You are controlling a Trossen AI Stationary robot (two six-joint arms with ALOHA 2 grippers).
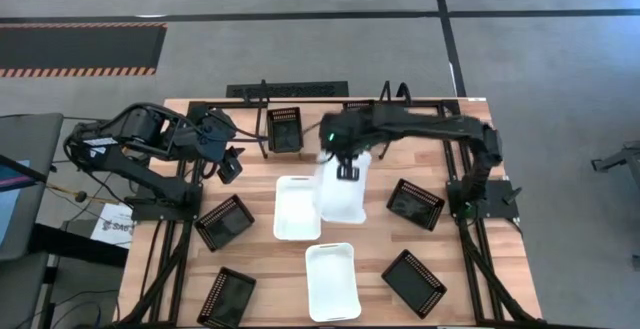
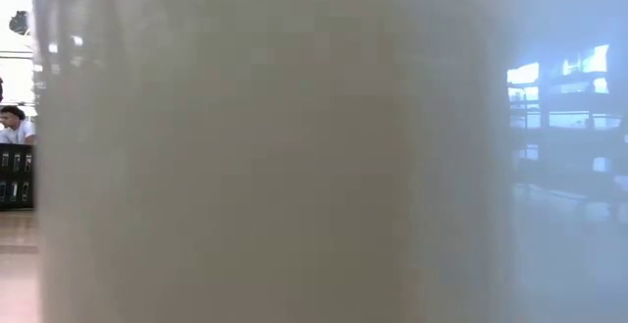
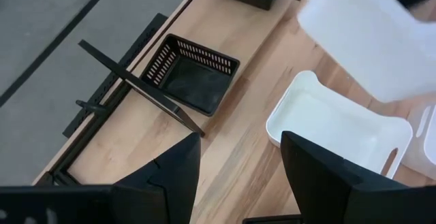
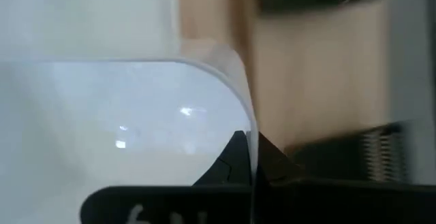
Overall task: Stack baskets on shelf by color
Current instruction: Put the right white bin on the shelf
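My right gripper (image 1: 347, 172) reaches over the table's middle and is shut on a white basket (image 1: 340, 194), which is raised and tilted; the left wrist view shows it too (image 3: 371, 40). A second white basket (image 1: 297, 209) lies flat beside it, and a third (image 1: 332, 281) sits nearer the near edge. Several black mesh baskets lie around, one (image 1: 285, 129) by the black wire shelf (image 1: 290, 91) at the far edge. My left gripper (image 1: 230, 166) hangs open on the left, above a black basket (image 3: 194, 74). My right gripper (image 4: 251, 159) pinches the white basket's thin wall (image 4: 251, 125) next to a rounded corner, one finger inside the basket and one outside. The fingers come from above. The basket hangs tilted below them, partly over the flat white basket.
More black baskets lie at the left (image 1: 225, 221), near left (image 1: 227, 297), right (image 1: 415, 202) and near right (image 1: 414, 281). A white basket wall (image 2: 265, 146) fills the low view; a person (image 2: 12, 125) shows at its left edge. Bare wood lies between the baskets.
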